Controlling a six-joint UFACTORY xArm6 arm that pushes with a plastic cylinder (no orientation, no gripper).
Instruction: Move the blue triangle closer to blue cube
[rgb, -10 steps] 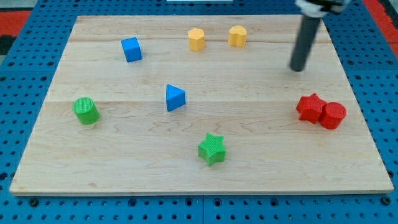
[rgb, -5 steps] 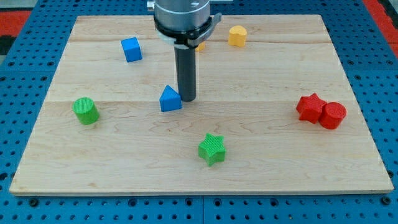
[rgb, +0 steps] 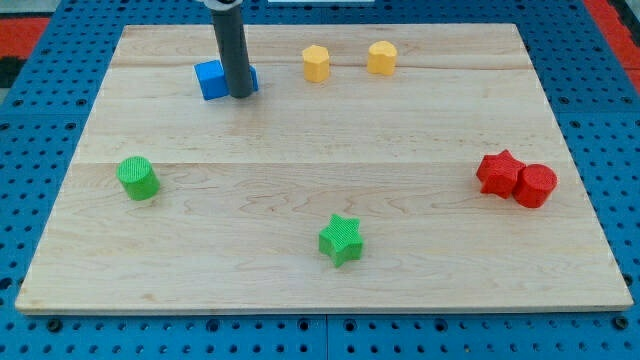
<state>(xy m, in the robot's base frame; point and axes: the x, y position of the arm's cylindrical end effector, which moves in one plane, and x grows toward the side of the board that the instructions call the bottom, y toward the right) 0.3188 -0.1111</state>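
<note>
Blue triangle block (rgb: 251, 79) shows only as a sliver of blue at the view's right of the dark rod, which hides most of it, so its shape cannot be made out from this angle; it sits near the view's top left of the pale wooden board (rgb: 320, 230), just beside the blue cube block (rgb: 209, 79), and whether the two touch cannot be told because the rod covers the gap. My tip (rgb: 241, 95) rests on the board between them, right against the cube's right-hand side and in front of the hidden block. The rod has no jaws or fingers, so there is no opening or closing to report and it grips nothing. Further to the view's right along the top edge stand two yellow blocks, a yellow hexagonal block (rgb: 316, 63) and a second yellow rounded block (rgb: 381, 57), near each other but apart. At the view's left sits a green cylinder block (rgb: 137, 177), well apart from everything else. Toward the view's bottom centre lies a green star block (rgb: 341, 239). At the view's right a red star block (rgb: 499, 172) touches a red cylinder block (rgb: 534, 185).
</note>
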